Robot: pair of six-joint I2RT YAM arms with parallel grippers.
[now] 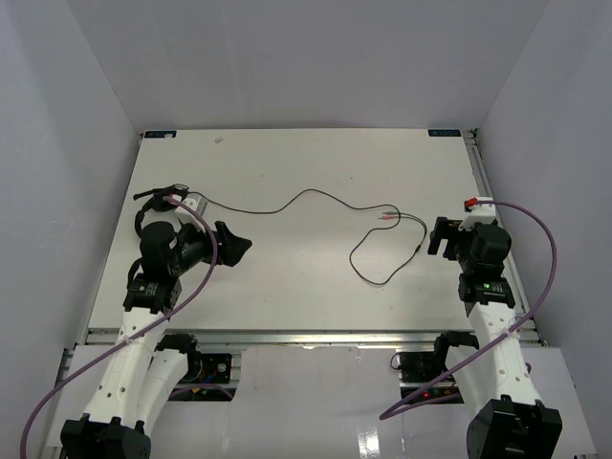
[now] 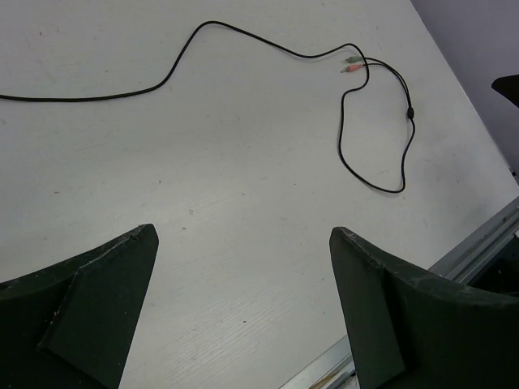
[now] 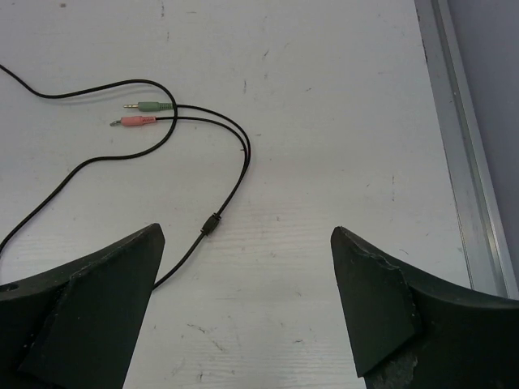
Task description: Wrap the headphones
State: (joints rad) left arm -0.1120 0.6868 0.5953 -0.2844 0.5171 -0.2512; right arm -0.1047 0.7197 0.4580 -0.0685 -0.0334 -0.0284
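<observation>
We find the headphones [image 1: 156, 199] at the 9 o'clock edge of the table [image 1: 316, 163]. The left arm's wrist half hides the headband and earcups, so we cannot tell exactly how they lie. Their cord [image 1: 306, 192] is fully unwound. It runs from the headset toward 3 o'clock across the middle of the table, drops into a loose loop toward 5 o'clock, and doubles back to the plugs [image 1: 387, 216], which rest right of centre.

The left gripper [image 1: 237, 247] hovers near the headset, at its 4 o'clock, with fingers spread wide and nothing between them. Its wrist camera looks along the cord toward the loop. We judge that it sits there so it can take or steady the headset while the cord is gathered.

The right gripper [image 1: 436, 236] is likewise spread and empty, near the 3 o'clock edge and facing the loop. In its wrist view the green plug [image 3: 154, 105] and the pink plug [image 3: 138, 121] lie side by side toward 11 o'clock. The small splitter [image 3: 211, 224], where the two leads join, lies closer in. We think this placement suits lifting the free end first. No wrapping has begun.

We can read no writing anywhere. The small blue corner marks [image 1: 161, 133] on the far edge are too small to make out, and neither cord nor plugs show a brand.
</observation>
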